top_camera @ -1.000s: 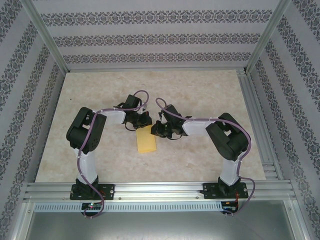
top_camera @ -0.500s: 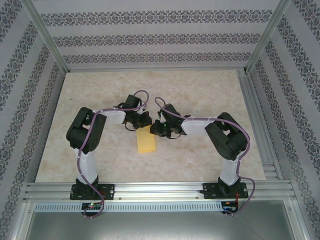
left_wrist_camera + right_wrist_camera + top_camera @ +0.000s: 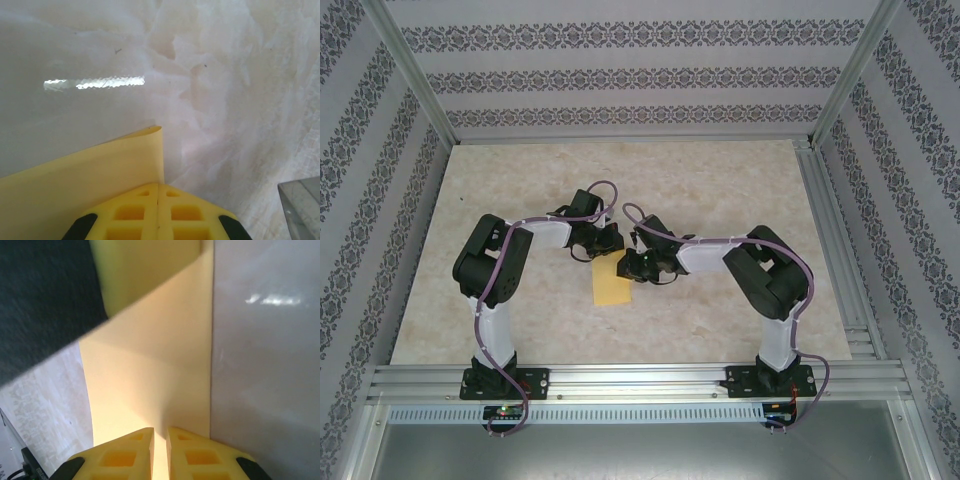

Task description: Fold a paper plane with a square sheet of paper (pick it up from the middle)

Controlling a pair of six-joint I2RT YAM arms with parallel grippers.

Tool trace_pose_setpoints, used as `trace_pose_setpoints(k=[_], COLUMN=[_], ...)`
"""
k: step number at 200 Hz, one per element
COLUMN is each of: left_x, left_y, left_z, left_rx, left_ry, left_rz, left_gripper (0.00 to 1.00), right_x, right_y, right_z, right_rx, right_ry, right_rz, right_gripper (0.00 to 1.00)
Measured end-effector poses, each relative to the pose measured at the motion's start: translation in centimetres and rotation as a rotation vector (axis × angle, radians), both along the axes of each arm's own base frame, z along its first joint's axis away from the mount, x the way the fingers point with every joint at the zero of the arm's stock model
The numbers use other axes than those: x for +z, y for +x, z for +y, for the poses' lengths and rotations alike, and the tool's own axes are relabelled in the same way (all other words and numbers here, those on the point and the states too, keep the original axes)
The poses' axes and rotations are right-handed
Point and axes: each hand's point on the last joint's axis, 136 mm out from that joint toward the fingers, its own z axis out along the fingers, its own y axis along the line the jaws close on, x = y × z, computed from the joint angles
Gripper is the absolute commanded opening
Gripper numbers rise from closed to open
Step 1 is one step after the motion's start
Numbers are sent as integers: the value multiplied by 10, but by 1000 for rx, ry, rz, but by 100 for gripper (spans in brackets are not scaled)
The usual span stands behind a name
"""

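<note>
The square sheet of paper (image 3: pixel 611 287) is plain yellow-orange and lies mid-table as an upright rectangle, its far end lifted. My left gripper (image 3: pixel 601 246) sits at that far end. In the left wrist view its yellow fingers (image 3: pixel 158 184) are pressed together, and the paper's (image 3: pixel 75 185) edge runs into their seam. My right gripper (image 3: pixel 626 268) is at the sheet's right upper edge. In the right wrist view its fingertips (image 3: pixel 160 432) stand a narrow gap apart just over the paper (image 3: pixel 150 365), which shows through the gap. The left gripper's dark body (image 3: pixel 45 300) crosses that view's upper left.
The table (image 3: pixel 720 180) is pale marble-patterned. An aluminium rail (image 3: pixel 640 378) runs along its near edge and frame posts stand at the corners, with patterned walls around. A grey metal corner (image 3: pixel 300 205) shows at the lower right of the left wrist view.
My right arm has shifted slightly, its gripper still at the paper's right upper edge. The left arm and the paper have stayed put.
</note>
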Motion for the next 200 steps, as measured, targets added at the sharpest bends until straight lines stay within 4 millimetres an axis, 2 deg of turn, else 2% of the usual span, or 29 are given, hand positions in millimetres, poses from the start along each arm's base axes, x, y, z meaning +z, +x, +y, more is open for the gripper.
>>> trace_pose_setpoints(k=[96, 123, 143, 171, 184, 200], left_x=[0, 0, 0, 0, 0, 0], left_y=[0, 0, 0, 0, 0, 0], left_z=[0, 0, 0, 0, 0, 0], left_rx=[1, 1, 0, 0, 0, 0], left_ry=[1, 2, 1, 1, 1, 1], left_rz=[-1, -1, 0, -1, -1, 0], left_gripper=[3, 3, 3, 3, 3, 3], right_x=[-1, 6, 26, 58, 62, 56], right_y=[-61, -67, -52, -8, 9, 19], right_z=[-13, -20, -18, -5, 1, 8], right_rx=[28, 26, 6, -30, -38, -33], right_ry=[-15, -35, -12, 40, 39, 23], right_rz=[62, 75, 36, -60, -90, -97], right_gripper=[16, 16, 16, 16, 15, 15])
